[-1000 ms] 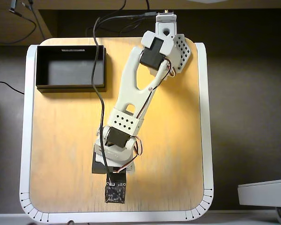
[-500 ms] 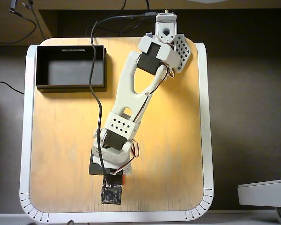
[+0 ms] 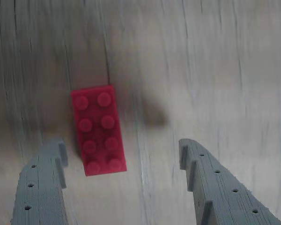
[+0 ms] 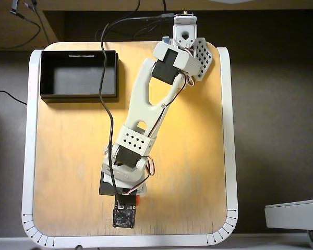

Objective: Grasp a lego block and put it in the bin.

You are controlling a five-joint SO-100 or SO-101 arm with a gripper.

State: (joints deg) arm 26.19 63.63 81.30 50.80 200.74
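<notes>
Red lego block [image 3: 98, 130], two rows of four studs, between wide-open empty pincer [image 3: 122, 161]

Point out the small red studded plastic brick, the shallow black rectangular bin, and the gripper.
Small red studded plastic brick [image 3: 98, 130]: wrist view, middle of its studded top.
Shallow black rectangular bin [image 4: 79, 96]: overhead view, near wall.
Gripper [image 3: 122, 152]: wrist view, midway between the open grey fingertips.

A hobby robotics bench: small wooden table [image 4: 68, 156] with white rim, loose cables [image 4: 105, 104], wooden shelving behind
</notes>
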